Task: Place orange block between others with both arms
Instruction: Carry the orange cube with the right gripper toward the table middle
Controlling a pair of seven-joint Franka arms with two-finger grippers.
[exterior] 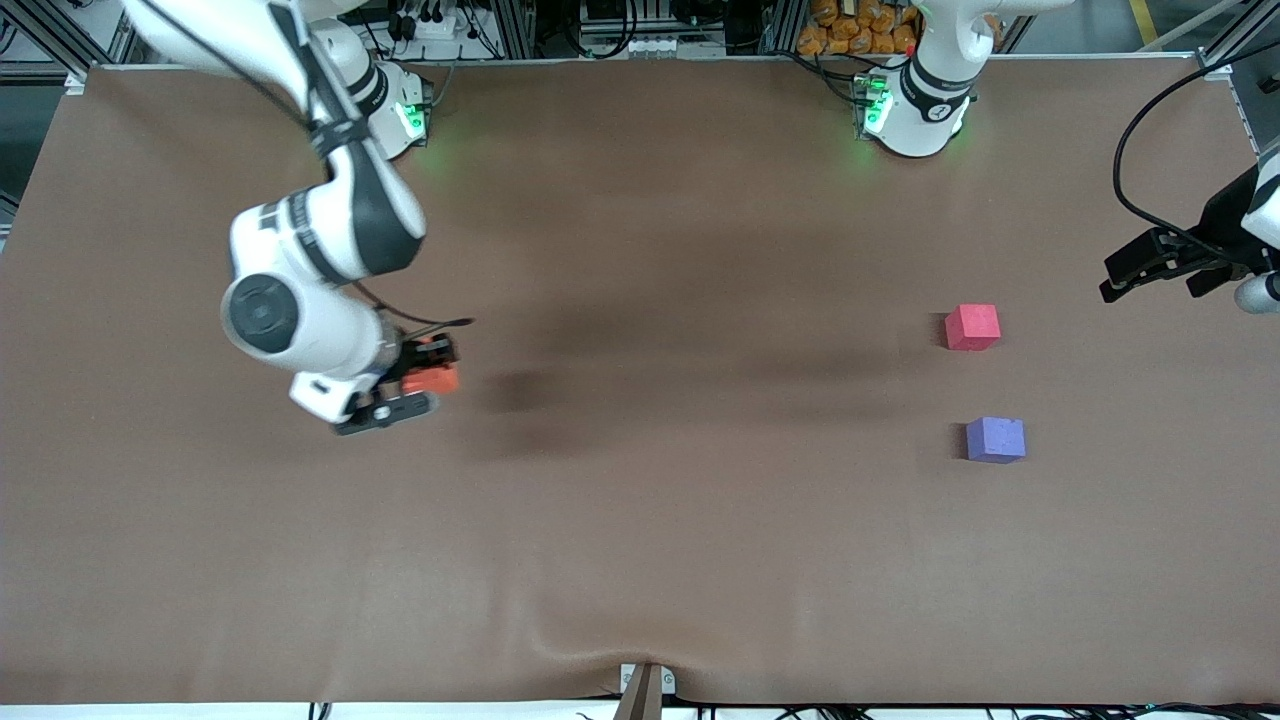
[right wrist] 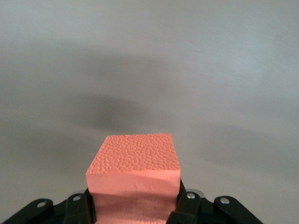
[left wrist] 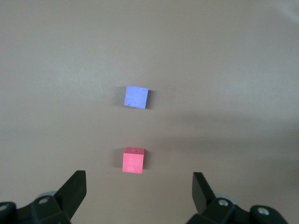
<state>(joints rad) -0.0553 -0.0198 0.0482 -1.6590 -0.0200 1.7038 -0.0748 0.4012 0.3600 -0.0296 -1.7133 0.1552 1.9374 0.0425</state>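
Observation:
My right gripper (exterior: 425, 378) is shut on the orange block (exterior: 432, 379), held above the brown table toward the right arm's end. Its wrist view shows that orange block (right wrist: 135, 179), squeezed between the black fingers (right wrist: 184, 207). The others lie toward the left arm's end: a pinkish-red cube (exterior: 972, 327) and, nearer the front camera, a purple-blue cube (exterior: 995, 440), a gap between them. My left gripper (exterior: 1150, 272) hovers open at the table's edge beside the pinkish-red cube. Its wrist view shows the pinkish-red cube (left wrist: 133, 160) and the purple-blue cube (left wrist: 136, 96) past its spread fingertips (left wrist: 74, 189).
The brown table (exterior: 650, 500) stretches bare between the two groups. A black cable (exterior: 1135, 150) loops above the left gripper. Both arm bases (exterior: 915, 105) stand along the table's back edge.

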